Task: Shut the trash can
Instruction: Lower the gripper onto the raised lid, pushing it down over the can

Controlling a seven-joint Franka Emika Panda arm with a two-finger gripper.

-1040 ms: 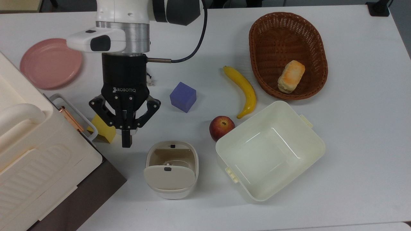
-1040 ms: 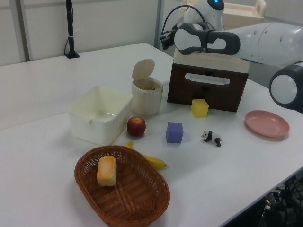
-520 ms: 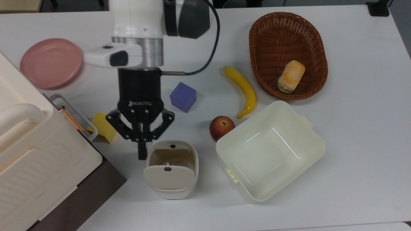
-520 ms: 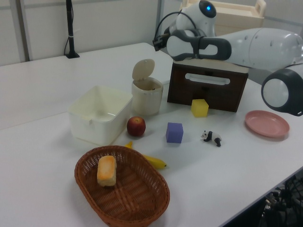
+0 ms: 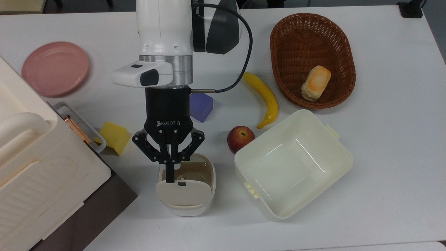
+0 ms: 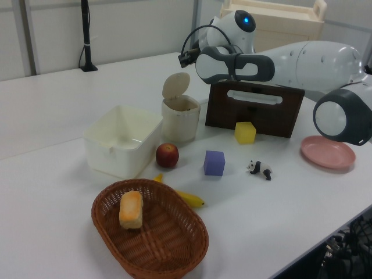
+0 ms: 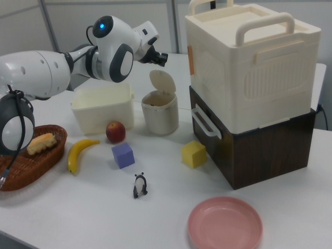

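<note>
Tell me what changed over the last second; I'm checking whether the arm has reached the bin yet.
The gripper travelled toward the top view's right and lower edge, from beside the yellow block to over the trash can's open mouth, fingers shut throughout. It took hold of nothing. The lid remains raised; everything else stayed put.

The gripper (image 5: 169,174) has moved from beside the yellow block (image 5: 113,138) to apparently over the open trash can (image 5: 186,195) (jaws together).

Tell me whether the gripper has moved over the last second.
Yes. In the top view the gripper has shifted toward the top view's right and lower edge, from beside the yellow block to over the open trash can.
</note>
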